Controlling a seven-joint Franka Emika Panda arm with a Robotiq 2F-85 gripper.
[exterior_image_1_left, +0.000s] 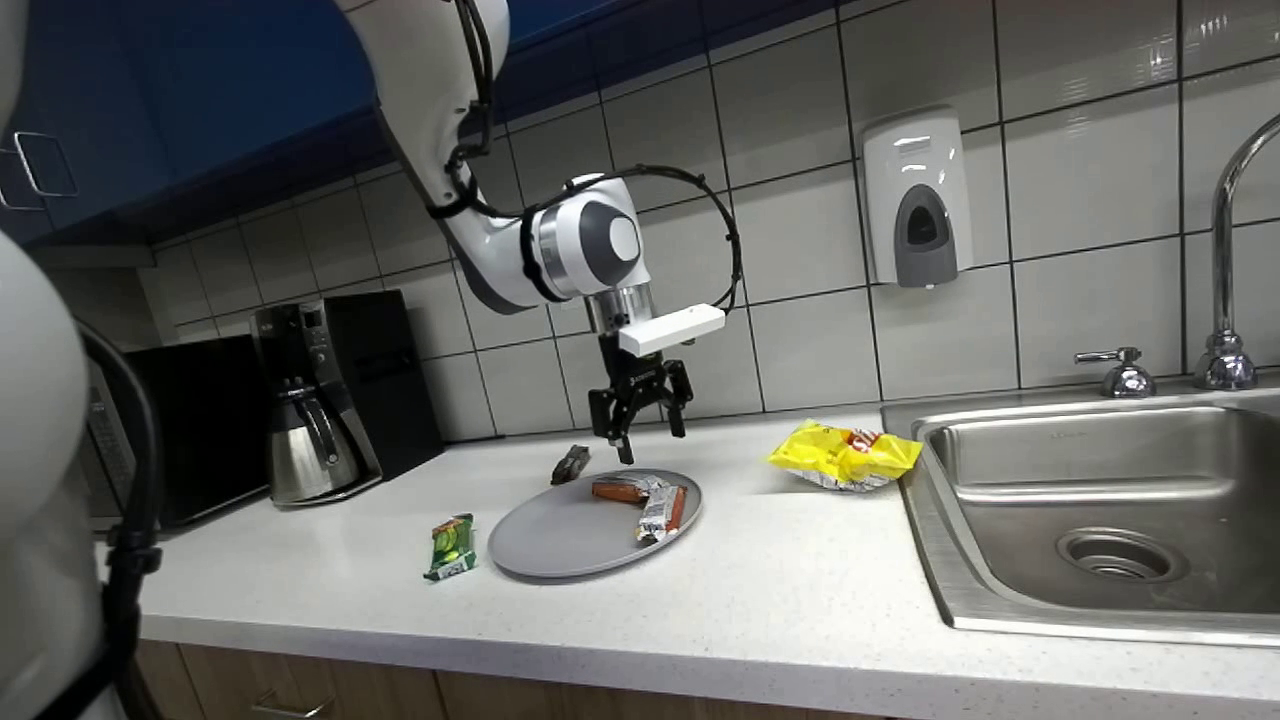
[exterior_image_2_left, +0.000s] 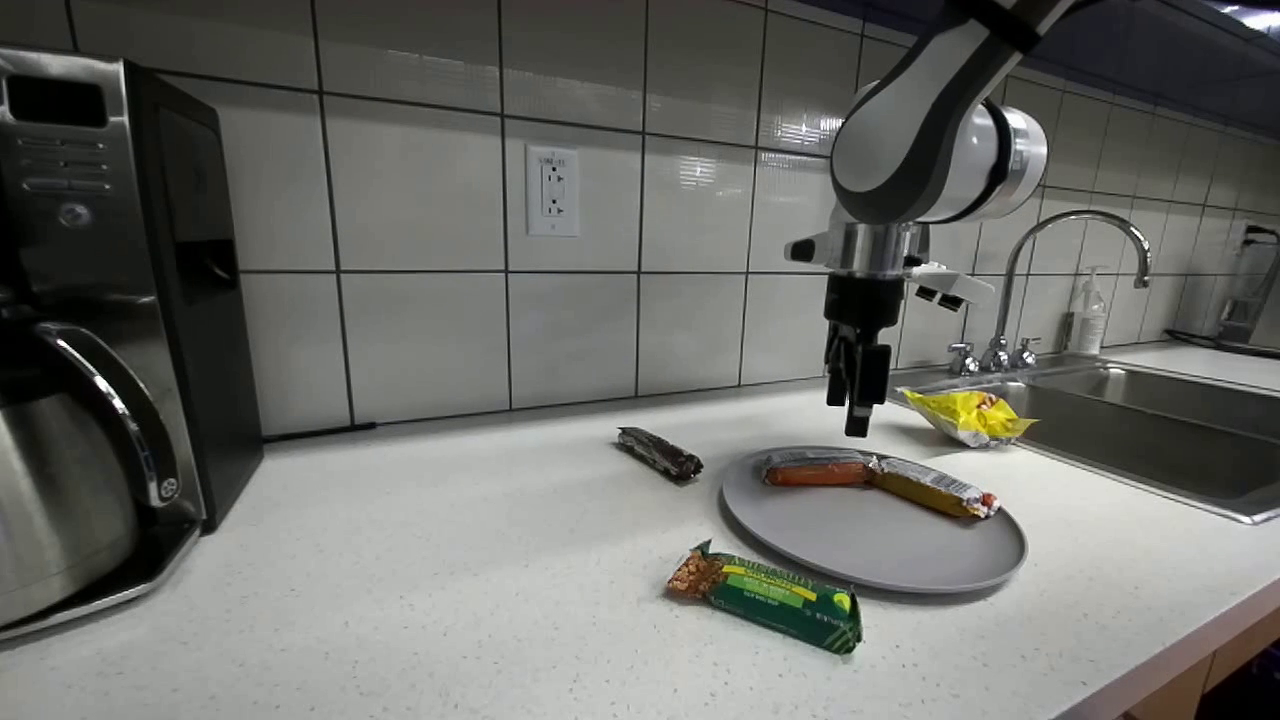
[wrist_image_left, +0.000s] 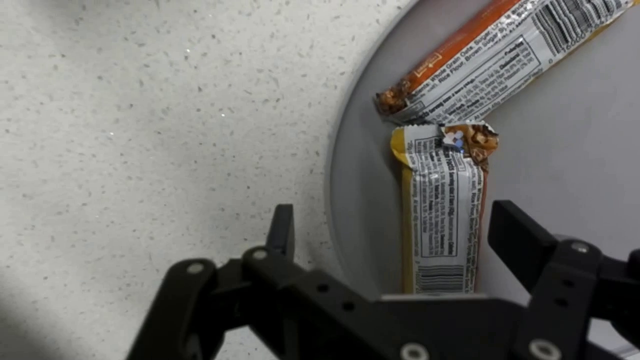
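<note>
A robot gripper (exterior_image_1_left: 651, 437), its fingers spread wide and holding nothing, hangs over two wrapped snack bars (wrist_image_left: 442, 215) whose ends meet on a gray plate (exterior_image_1_left: 560, 540) on the counter (exterior_image_1_left: 760, 600) before us. The fingers appear to straddle the plate's edge, so a descent slightly off line could catch it and tip the plate or shove one bar into its neighbor. The green bar (exterior_image_2_left: 768, 602) nearby reads "Nature Valley Crunchy," while the orange-edged bar (wrist_image_left: 500, 62) lists "Whole Grain Oats" and "Brown Sugar."
</note>
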